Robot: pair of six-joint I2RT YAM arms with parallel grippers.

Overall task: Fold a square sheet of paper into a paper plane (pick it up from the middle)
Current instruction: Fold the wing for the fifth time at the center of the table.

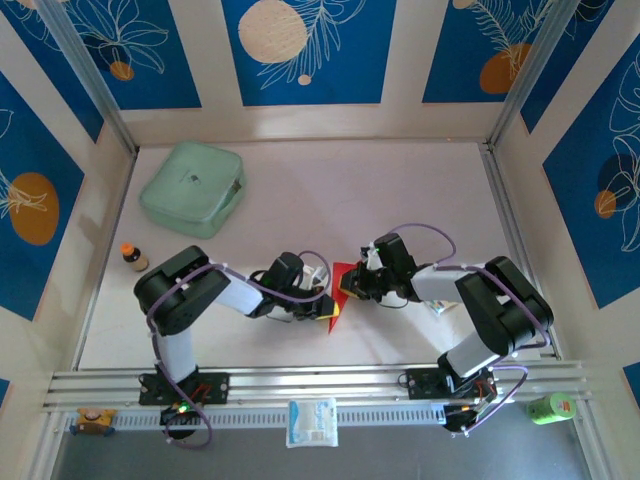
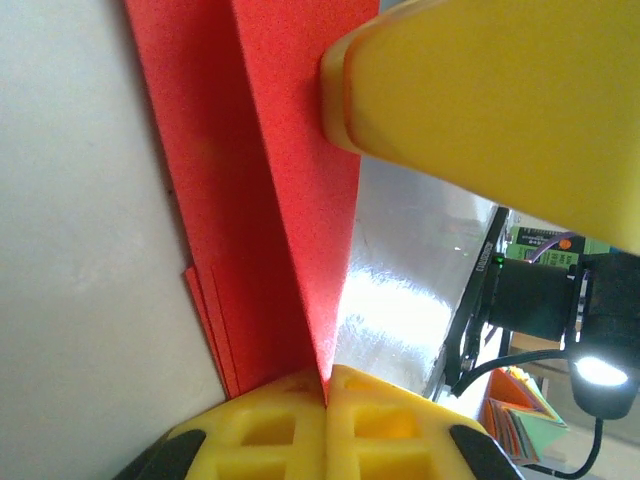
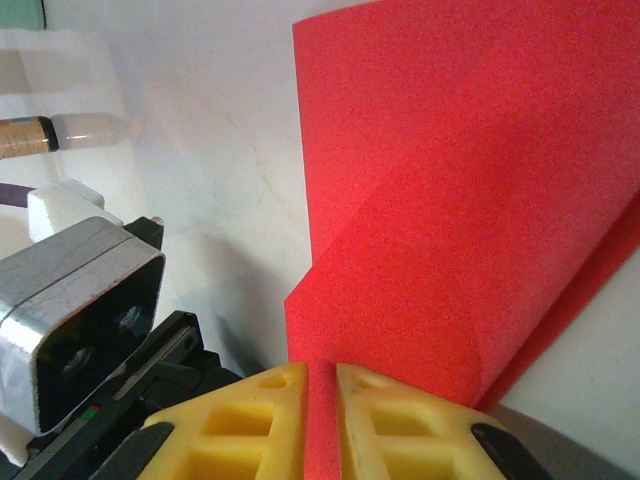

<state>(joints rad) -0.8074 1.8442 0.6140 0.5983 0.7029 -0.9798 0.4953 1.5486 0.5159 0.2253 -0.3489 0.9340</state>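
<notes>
Square sheet of paper [image 1: 343,287]: thin, red, partly folded, located between the two arms at the front middle of the bench [image 1: 330,190]; judged light, limp and easily creased or torn, best pinched flat along an edge or crease. Left hand [image 2: 327,385] pressed together on one folded edge; right hand [image 3: 320,375] part open around another edge. Mint-green case [image 1: 192,188]: far left, closed, contents unseen.

The right pincer [image 3: 321,380] is part open around the lower edge of the red sheet of paper [image 3: 460,180], a thin strip of it showing between its yellow fingers [image 3: 400,425]. The creased sheet rises above the pale bench [image 3: 220,150]. A grey camera housing [image 3: 80,300] sits on the left.
</notes>
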